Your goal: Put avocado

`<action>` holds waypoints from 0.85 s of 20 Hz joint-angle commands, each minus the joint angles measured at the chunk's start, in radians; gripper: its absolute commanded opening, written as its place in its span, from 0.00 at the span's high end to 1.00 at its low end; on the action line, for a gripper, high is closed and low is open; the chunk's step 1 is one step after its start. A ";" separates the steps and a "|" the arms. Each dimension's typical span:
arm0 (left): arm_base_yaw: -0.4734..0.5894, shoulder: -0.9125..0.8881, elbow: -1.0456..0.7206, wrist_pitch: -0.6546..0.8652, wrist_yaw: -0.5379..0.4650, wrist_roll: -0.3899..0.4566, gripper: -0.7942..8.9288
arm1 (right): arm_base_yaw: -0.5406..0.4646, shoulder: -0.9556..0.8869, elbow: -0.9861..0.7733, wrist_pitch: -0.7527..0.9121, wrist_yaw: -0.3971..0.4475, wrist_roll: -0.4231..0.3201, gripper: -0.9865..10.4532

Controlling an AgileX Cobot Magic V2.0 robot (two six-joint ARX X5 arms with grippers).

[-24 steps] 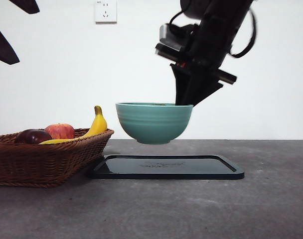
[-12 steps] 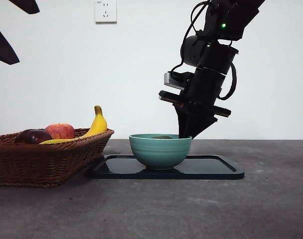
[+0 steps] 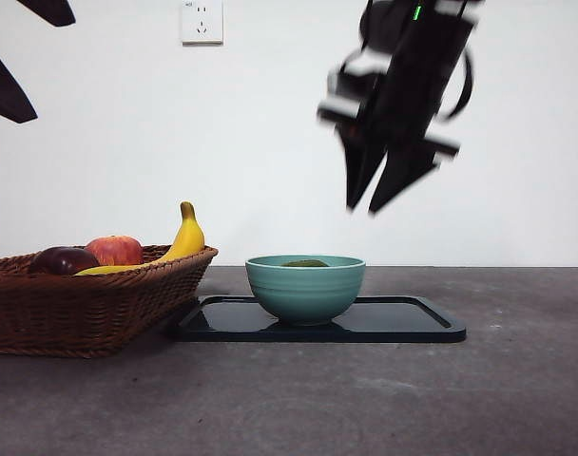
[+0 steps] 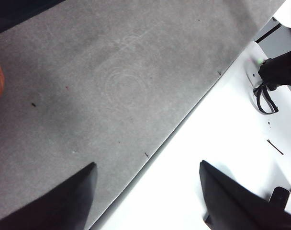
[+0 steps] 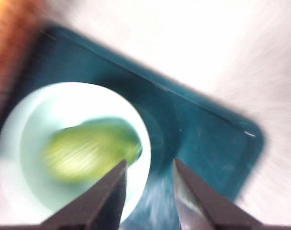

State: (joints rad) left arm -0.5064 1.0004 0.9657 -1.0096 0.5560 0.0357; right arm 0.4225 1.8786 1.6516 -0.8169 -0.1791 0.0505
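Note:
The green avocado (image 5: pixel 90 152) lies inside the teal bowl (image 3: pixel 305 287), and only its top (image 3: pixel 307 263) peeks over the rim in the front view. The bowl stands on the dark tray (image 3: pixel 403 321). My right gripper (image 3: pixel 373 207) hangs blurred in the air above the bowl's right side, open, with nothing between its jaws; in the right wrist view the right gripper (image 5: pixel 149 171) looks down on the bowl (image 5: pixel 30 115). My left gripper (image 4: pixel 148 172) is open over bare table, away from the fruit.
A wicker basket (image 3: pixel 89 304) at the left holds a red apple (image 3: pixel 114 250), a dark purple-brown fruit (image 3: pixel 63 259) and a banana (image 3: pixel 183 237). The grey table (image 3: pixel 479 399) stretches in front. The left wrist view shows the table's edge (image 4: pixel 184 120) and a white surface.
The bowl was lowered from the air onto the tray. The right gripper then let go of its rim, opened and rose up and away.

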 commanded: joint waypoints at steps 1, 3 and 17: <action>-0.006 0.006 0.005 0.005 0.006 0.005 0.57 | 0.006 -0.078 0.024 -0.090 -0.019 -0.016 0.78; -0.006 0.006 0.005 0.004 0.006 0.006 0.57 | 0.016 -0.197 0.003 -0.157 -0.049 -0.016 0.78; -0.006 0.006 0.005 0.006 0.006 0.005 0.57 | 0.211 -1.022 -0.658 -0.024 -0.072 0.032 0.78</action>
State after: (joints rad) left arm -0.5064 1.0004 0.9657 -1.0103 0.5556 0.0353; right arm 0.6285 0.8413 0.9844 -0.8509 -0.2501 0.0631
